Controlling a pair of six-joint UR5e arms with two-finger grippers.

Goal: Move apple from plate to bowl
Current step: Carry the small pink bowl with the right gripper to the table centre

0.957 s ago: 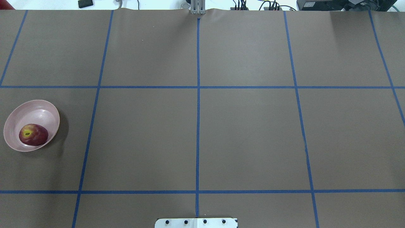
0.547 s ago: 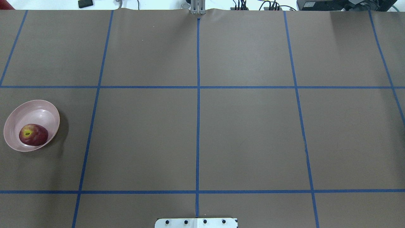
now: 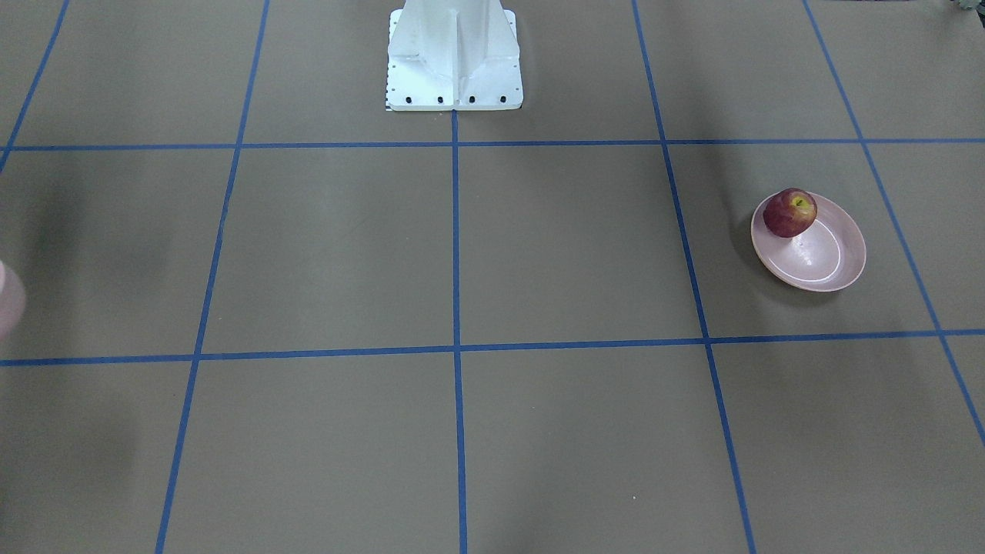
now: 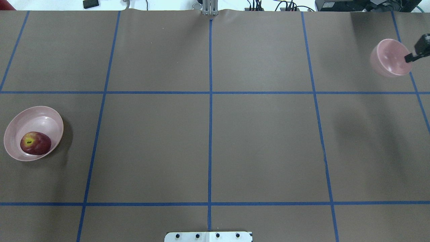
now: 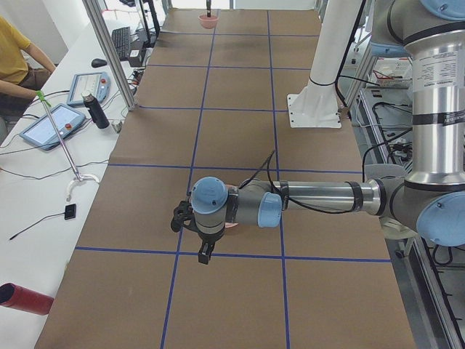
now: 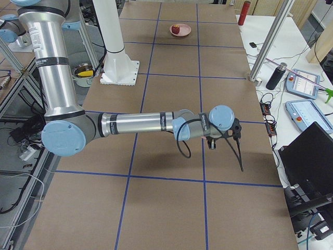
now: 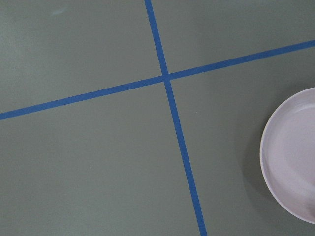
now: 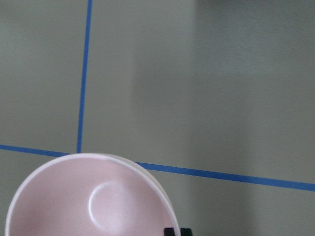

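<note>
Plainly, apple [image 4: 35, 143] on plate [image 4: 36, 120], right fingers [image 4: 410, 57] clamping bowl [image 4: 389, 57] rim, left fingers [image 5: 206, 253] cannot tell

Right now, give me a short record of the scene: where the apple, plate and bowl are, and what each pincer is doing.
apple: on the plate, stem up, toward its robot-side rim
plate: at the robot's far left
bowl: empty, blurred, apparently lifted, at the robot's far right
right pincer: closed on the bowl's rim
left pincer: above the plate area, seen only from the side, state unclear
task status: apple not yet in bowl
</note>
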